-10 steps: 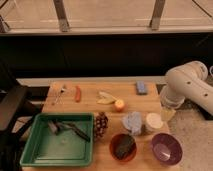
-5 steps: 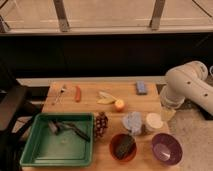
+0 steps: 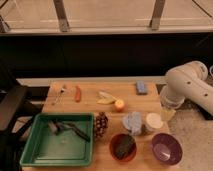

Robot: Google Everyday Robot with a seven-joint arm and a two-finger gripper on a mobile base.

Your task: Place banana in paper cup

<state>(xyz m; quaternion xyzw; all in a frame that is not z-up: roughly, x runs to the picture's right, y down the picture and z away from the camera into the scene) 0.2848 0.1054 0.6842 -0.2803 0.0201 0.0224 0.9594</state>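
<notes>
The pale yellow-cream banana (image 3: 105,97) lies on the wooden table (image 3: 90,105), at the middle of its far half, with its peel pieces splayed. The off-white paper cup (image 3: 153,121) stands upright near the table's right side, to the front right of the banana. My white arm (image 3: 187,87) reaches in from the right. Its gripper (image 3: 168,113) hangs at the table's right edge, just behind and to the right of the cup and well away from the banana. Nothing shows in the gripper.
A round orange fruit (image 3: 119,105) sits next to the banana. A red stick-like vegetable (image 3: 77,93) and a blue sponge (image 3: 141,88) lie at the back. A green tray (image 3: 35,150), a dark cluster (image 3: 102,125), a crumpled blue-grey thing (image 3: 133,122), an orange-red bowl (image 3: 123,147) and a purple bowl (image 3: 166,148) fill the front.
</notes>
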